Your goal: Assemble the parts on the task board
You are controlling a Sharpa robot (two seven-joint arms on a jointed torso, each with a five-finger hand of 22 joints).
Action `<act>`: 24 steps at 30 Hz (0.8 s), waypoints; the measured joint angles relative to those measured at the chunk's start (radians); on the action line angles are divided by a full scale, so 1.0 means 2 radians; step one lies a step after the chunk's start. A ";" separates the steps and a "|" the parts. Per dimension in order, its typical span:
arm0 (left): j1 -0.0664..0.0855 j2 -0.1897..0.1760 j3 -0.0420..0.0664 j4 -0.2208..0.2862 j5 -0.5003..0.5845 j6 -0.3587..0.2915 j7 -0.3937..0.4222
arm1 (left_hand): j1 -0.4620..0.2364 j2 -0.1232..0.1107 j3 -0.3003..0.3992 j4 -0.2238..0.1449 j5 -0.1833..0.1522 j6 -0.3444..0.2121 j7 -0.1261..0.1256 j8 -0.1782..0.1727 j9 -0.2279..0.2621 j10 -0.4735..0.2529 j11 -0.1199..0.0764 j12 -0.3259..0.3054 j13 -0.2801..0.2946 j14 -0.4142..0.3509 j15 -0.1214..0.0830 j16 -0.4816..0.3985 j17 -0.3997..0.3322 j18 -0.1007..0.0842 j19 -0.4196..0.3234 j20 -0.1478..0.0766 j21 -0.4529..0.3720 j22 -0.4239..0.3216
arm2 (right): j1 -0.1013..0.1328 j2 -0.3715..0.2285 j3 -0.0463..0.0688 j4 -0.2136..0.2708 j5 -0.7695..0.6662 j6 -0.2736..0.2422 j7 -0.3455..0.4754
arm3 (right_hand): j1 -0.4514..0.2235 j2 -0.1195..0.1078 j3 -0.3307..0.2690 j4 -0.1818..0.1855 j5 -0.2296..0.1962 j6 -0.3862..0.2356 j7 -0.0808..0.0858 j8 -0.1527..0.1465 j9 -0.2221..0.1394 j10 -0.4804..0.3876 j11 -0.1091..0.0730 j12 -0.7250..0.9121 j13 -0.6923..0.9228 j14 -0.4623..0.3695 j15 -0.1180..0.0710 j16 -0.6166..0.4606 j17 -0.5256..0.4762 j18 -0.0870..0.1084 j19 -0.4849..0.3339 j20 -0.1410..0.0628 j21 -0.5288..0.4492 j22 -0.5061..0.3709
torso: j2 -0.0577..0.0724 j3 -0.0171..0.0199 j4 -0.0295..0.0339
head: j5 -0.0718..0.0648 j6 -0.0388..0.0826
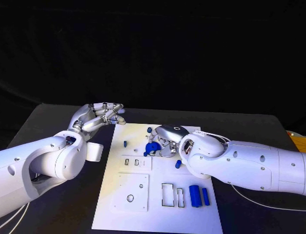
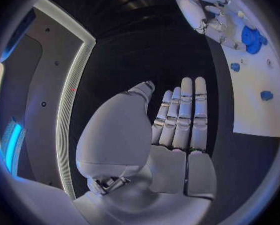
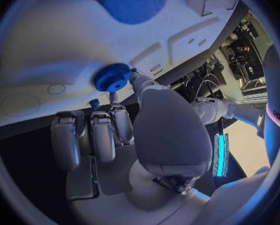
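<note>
1 blue gear (image 3: 112, 77) pinched in the right robot hand (image 1: 168, 141), just above the task board (image 1: 160, 214) near a small blue peg (image 3: 94, 103). Left robot hand (image 1: 100, 116) flat, released, beside the board's edge. Best to line bore over peg, lower straight, then release.

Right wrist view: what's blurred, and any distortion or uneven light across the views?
Right wrist view: a big blue blob near the lens is out of focus, the blue gear held by the right hand is sharp; board edges bow. Head view: the board is bright, surroundings black. Left wrist view: left hand sharp.
</note>
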 measured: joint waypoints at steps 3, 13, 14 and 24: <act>0.000 0.000 0.000 0.000 0.000 0.000 0.000 | 0.000 0.000 0.000 0.000 0.000 0.000 0.000 0.000 0.000 0.000 0.000 0.000 0.000 0.000 0.000 0.000 0.000 0.000 0.000 0.000 0.000 0.000 | -0.001 0.000 0.000 -0.003 0.001 0.002 0.000 | 0.002 0.002 -0.001 -0.001 0.003 0.000 0.000 0.000 0.000 0.000 0.000 0.000 0.000 0.000 0.000 0.000 0.000 0.000 0.000 0.000 0.000 0.000 | 0.000 0.0000 -0.0003 | 0.000 0.000; 0.000 0.000 0.000 0.000 0.000 0.000 -0.001 | 0.000 0.000 0.000 0.000 0.000 0.000 0.000 0.000 0.000 0.000 0.000 0.000 0.000 0.000 0.000 0.000 0.000 0.000 0.000 0.000 0.000 0.000 | -0.001 0.000 0.000 -0.007 0.002 0.002 0.001 | 0.010 0.010 -0.001 -0.005 0.005 0.000 0.000 0.000 0.001 0.000 0.000 0.000 0.000 0.000 0.000 0.000 0.000 0.000 0.000 0.000 0.000 0.000 | 0.000 0.0006 -0.0003 | -0.001 -0.001; 0.000 0.000 0.000 0.000 0.000 0.000 -0.001 | 0.000 0.000 0.000 0.000 0.000 0.000 0.000 0.000 0.000 0.000 0.000 -0.001 0.000 -0.001 0.001 0.000 0.000 0.000 0.000 0.000 0.000 0.000 | -0.001 0.000 0.000 -0.008 0.001 0.002 0.001 | 0.010 0.010 0.000 -0.007 0.005 0.000 0.000 0.000 0.002 0.000 0.000 0.000 0.000 0.000 0.000 0.000 0.000 0.000 0.000 0.000 0.000 0.000 | 0.000 0.0006 -0.0003 | -0.001 -0.001; 0.000 0.000 0.000 0.000 0.000 0.000 -0.002 | 0.000 0.000 0.000 0.000 0.000 0.000 0.000 0.000 0.000 0.000 0.000 -0.002 0.000 -0.002 0.002 0.000 0.001 0.000 0.000 0.000 0.000 0.000 | -0.001 -0.001 0.000 -0.008 -0.003 0.002 0.003 | 0.027 0.017 0.006 -0.018 0.004 0.006 0.000 0.002 0.004 0.002 0.002 0.005 0.000 0.000 0.000 0.002 0.000 0.000 0.000 0.000 0.000 0.000 | 0.000 0.0007 -0.0008 | -0.003 0.000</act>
